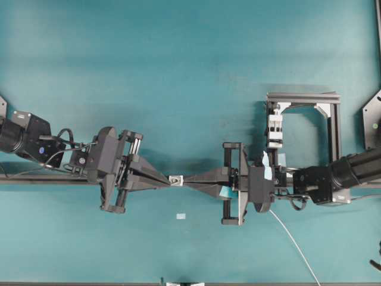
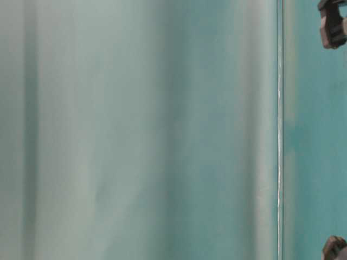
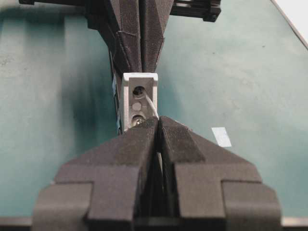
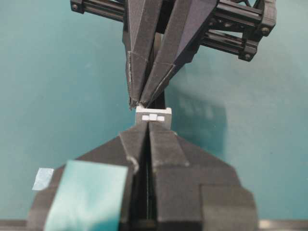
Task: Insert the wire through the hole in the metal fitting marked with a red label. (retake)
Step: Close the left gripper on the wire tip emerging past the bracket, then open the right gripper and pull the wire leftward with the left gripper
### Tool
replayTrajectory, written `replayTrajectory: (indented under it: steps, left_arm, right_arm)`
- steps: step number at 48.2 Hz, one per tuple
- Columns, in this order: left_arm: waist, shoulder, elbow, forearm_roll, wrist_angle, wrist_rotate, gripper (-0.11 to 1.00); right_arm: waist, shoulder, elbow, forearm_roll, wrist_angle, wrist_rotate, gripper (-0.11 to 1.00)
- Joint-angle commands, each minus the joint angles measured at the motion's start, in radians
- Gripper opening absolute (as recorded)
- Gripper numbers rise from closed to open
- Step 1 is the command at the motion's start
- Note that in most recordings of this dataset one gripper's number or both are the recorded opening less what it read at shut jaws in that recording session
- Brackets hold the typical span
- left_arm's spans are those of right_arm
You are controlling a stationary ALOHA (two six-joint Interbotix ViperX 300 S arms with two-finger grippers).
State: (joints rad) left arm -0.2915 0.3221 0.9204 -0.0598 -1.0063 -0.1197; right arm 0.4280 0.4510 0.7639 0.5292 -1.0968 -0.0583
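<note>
Teal table (image 1: 190, 59): fills the overhead view and carries everything below.

Black frame (image 1: 330, 125): stands at the far right of the table, with a white clamp block (image 1: 274, 130) on its left upright.

Black rail (image 1: 36, 177): lies along the table under both arms.

Left gripper (image 1: 168, 179) and right gripper (image 1: 186, 182): the 2 meet tip to tip at mid-table. Left fingers pressed together, their tips against the near face of the metal fitting (image 3: 139, 100). Right fingers closed, pinching the wire beside the fitting.

Wire (image 1: 294, 244): pale, runs from behind the right gripper toward the lower right table edge. Whether it reaches the fitting cannot be told.

Metal fitting: small silver bracket over the rail, between the 2 sets of fingertips.

Paper scrap (image 1: 181, 216): white, on the table near the fitting.

Hole (image 3: 138, 90): dark, in the fitting's face.
</note>
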Motion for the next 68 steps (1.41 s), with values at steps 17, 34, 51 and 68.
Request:
replayTrajectory:
  steps: [17, 34, 51, 68]
  left_arm:
    - [0.011, -0.029, -0.012, 0.003, -0.005, 0.008, -0.1]
    - [0.02, -0.043, -0.009, 0.003, 0.011, 0.015, -0.1]
    - [0.02, -0.078, 0.015, 0.003, 0.037, 0.015, -0.1]
    - [0.02, -0.078, 0.025, 0.003, 0.038, 0.015, -0.1]
  right_arm:
    - [-0.009, -0.008, -0.002, 0.02, 0.008, 0.003, 0.04]
    - [-0.009, -0.035, 0.008, 0.02, 0.008, 0.003, 0.88]
    - [-0.008, -0.046, 0.015, 0.018, 0.008, 0.002, 0.88]
    - [-0.008, -0.046, 0.015, 0.018, 0.008, 0.003, 0.87]
